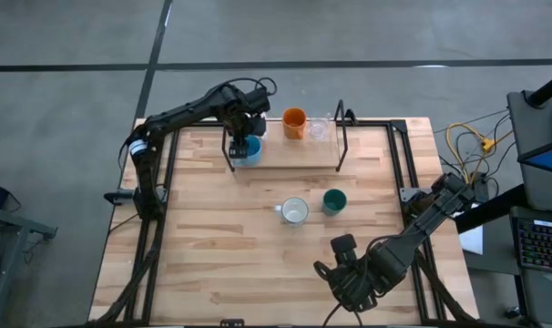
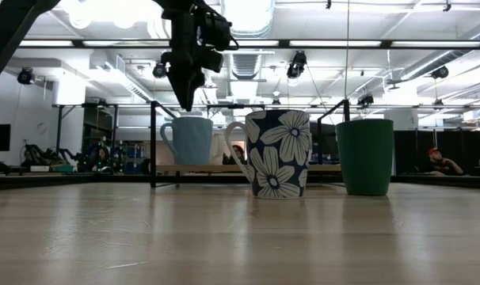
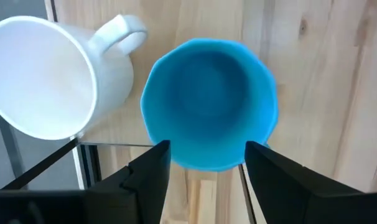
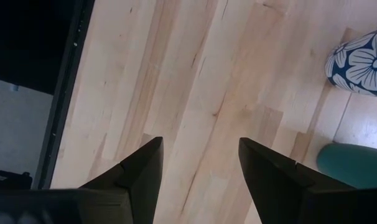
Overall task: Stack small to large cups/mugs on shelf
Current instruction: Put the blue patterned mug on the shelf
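A light blue cup [image 3: 210,99] stands upright on the shelf [image 1: 294,157] near its left posts; it also shows in the high view [image 1: 250,153] and the low view [image 2: 189,139]. A white mug [image 3: 42,74] stands close beside it on the shelf. My left gripper [image 3: 207,146] hangs open just above the blue cup's rim, clear of it in the low view [image 2: 184,101]. An orange cup [image 1: 294,123] and a clear glass [image 1: 319,129] stand on the shelf's far edge. A flowered white mug [image 1: 294,211] and a dark green cup [image 1: 334,201] stand on the tabletop. My right gripper [image 4: 200,142] is open and empty.
The shelf's black upright posts [image 1: 340,137] stand at both ends of its board. My right arm rests over the table's near right part [image 1: 342,244], with bare tabletop [image 1: 212,246] to its left. The flowered mug [image 4: 363,62] and green cup [image 4: 356,165] lie ahead of it.
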{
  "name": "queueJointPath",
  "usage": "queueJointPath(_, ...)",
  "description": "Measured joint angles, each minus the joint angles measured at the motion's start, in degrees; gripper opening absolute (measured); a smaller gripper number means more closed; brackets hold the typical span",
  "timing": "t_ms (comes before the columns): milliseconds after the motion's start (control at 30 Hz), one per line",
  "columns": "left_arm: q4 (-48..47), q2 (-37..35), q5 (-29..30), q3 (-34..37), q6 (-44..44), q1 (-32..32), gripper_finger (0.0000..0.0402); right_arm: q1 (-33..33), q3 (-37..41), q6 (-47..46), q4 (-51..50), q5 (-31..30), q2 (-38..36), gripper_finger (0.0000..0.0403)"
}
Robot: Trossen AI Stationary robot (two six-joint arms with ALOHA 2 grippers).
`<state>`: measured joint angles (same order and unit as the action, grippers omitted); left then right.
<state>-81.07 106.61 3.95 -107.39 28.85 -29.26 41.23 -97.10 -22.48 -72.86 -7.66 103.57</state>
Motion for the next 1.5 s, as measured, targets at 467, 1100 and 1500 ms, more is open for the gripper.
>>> queueJointPath(467, -7.3, -6.8, 2.5, -0.2, -5.9, 0.1, 0.0193, -6.2, 2.4, 9.0, 5.0, -11.2, 0.0, 0.0203)
queueJointPath(1100, -8.9, -33.4, -2.3, 19.7, -17.7, 13.9, 0.0193, -28.4, 3.9, 24.1, 15.0, 7.3, 0.1, 0.0203)
queueJointPath(1500, -3.4, -38.2, -2.3, 33.7, -22.6, 19.7, 0.0193, -31.1, 4.5, 28.2, 17.6, 12.7, 2.1, 0.0203)
